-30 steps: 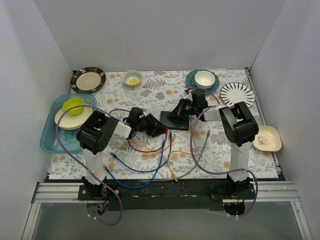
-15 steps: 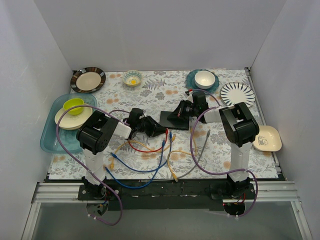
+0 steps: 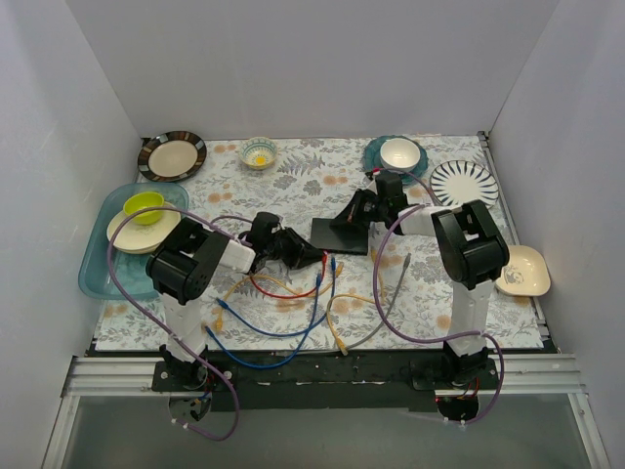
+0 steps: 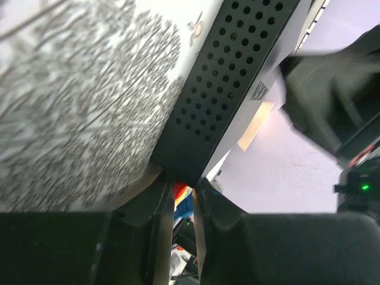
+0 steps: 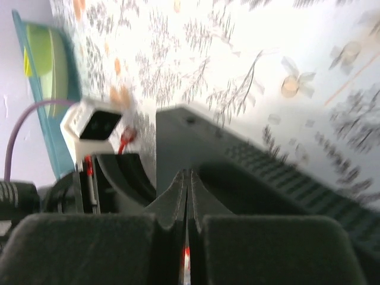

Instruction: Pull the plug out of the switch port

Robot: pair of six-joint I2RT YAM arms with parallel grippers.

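Note:
The flat black switch lies mid-table. In the left wrist view its perforated side fills the middle. My left gripper is at the switch's near-left corner. Its fingers are closed to a narrow gap on the red plug at the switch's edge. The red cable trails toward the front from there. My right gripper rests on the switch's top from the far right. Its fingers are pressed together on the black top and hold nothing.
Blue, yellow and grey cables loop in front of the switch. A teal tray with a green bowl is at the left. Plates and bowls line the back and right, with a cream dish.
My right gripper has shifted slightly farther back on the switch, and the switch has slid a little to the left. My left gripper has stayed at the switch's corner.

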